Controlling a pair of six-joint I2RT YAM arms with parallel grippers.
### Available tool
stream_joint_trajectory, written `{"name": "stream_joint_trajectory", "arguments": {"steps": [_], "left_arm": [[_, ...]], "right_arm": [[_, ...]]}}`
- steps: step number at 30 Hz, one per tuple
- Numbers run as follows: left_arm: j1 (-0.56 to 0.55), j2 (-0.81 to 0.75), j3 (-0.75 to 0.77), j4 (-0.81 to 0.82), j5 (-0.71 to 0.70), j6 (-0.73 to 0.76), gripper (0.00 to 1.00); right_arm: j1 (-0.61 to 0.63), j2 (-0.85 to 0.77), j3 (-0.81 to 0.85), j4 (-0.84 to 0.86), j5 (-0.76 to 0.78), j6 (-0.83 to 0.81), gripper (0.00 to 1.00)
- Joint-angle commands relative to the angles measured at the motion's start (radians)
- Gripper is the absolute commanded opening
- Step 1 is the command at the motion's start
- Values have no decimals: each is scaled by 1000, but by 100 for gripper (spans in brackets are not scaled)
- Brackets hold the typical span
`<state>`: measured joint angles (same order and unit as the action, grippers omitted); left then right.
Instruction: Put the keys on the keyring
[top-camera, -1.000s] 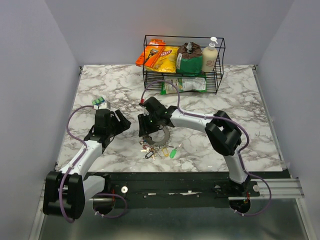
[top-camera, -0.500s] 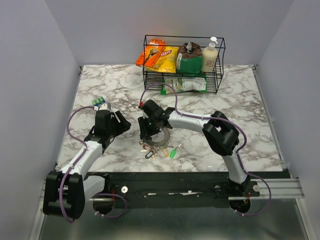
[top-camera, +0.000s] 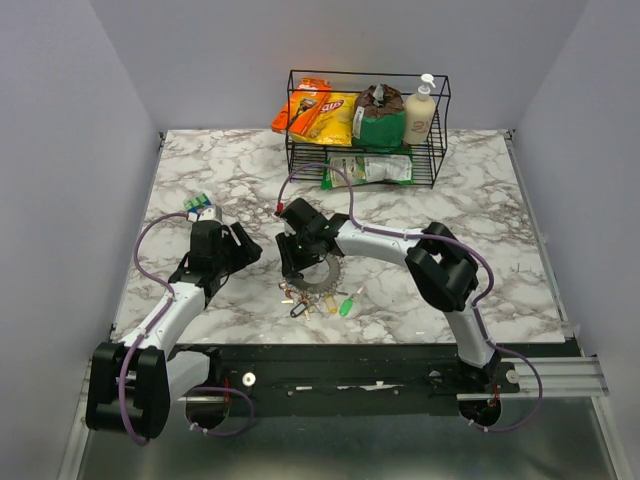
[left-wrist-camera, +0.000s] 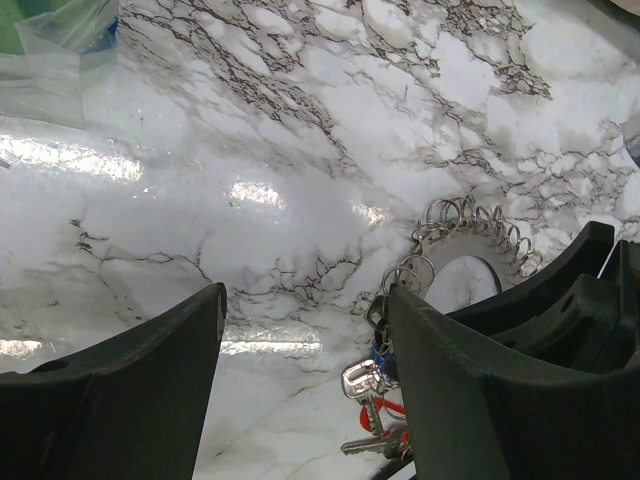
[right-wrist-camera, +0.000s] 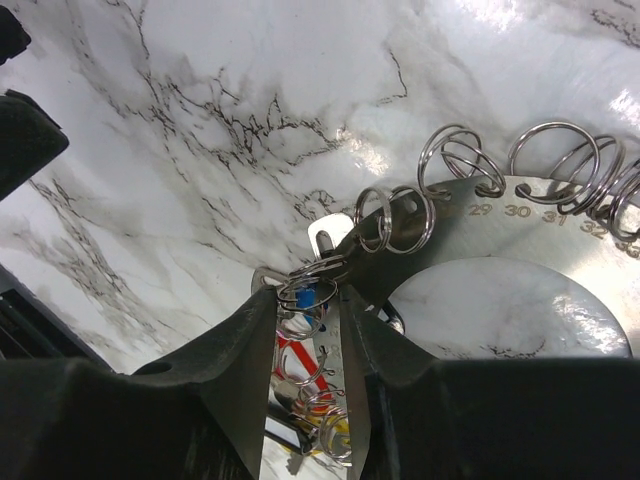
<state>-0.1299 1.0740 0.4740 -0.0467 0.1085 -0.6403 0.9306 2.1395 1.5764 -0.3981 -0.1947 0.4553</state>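
Observation:
The keyring (top-camera: 331, 272) is a silvery arc lined with split rings, lying mid-table; it also shows in the left wrist view (left-wrist-camera: 470, 225) and right wrist view (right-wrist-camera: 520, 215). Keys (top-camera: 305, 300) with red, blue, yellow and black heads lie bunched at its near-left end, and a green key (top-camera: 347, 303) lies just to their right. My right gripper (top-camera: 292, 272) is part open around the keyring's end, with rings and a blue key head (right-wrist-camera: 318, 296) between the narrow jaws (right-wrist-camera: 308, 300). My left gripper (top-camera: 243, 250) is open and empty (left-wrist-camera: 305, 300), just left of the keys (left-wrist-camera: 365, 380).
A black wire rack (top-camera: 440, 150) at the back holds snack bags and a soap bottle (top-camera: 421, 108), with a green packet (top-camera: 370, 170) beneath. A small clear bag (top-camera: 200, 207) lies at the left, behind the left gripper.
My right gripper has shifted slightly left and nearer along the keyring's end. The left arm has barely moved.

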Motion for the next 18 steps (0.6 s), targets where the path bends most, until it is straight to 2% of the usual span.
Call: {"name": "stream_joint_trajectory", "arguments": {"steps": [1, 11, 18], "left_arm": [[9, -26, -14, 8, 20, 16, 75], [9, 6, -35, 42, 69, 16, 75], [9, 69, -23, 80, 125, 27, 75]], "right_arm": [[11, 7, 40, -13, 60, -82, 40], [10, -119, -36, 11, 129, -104, 48], [-45, -329, -254, 110, 159, -46, 47]]}}
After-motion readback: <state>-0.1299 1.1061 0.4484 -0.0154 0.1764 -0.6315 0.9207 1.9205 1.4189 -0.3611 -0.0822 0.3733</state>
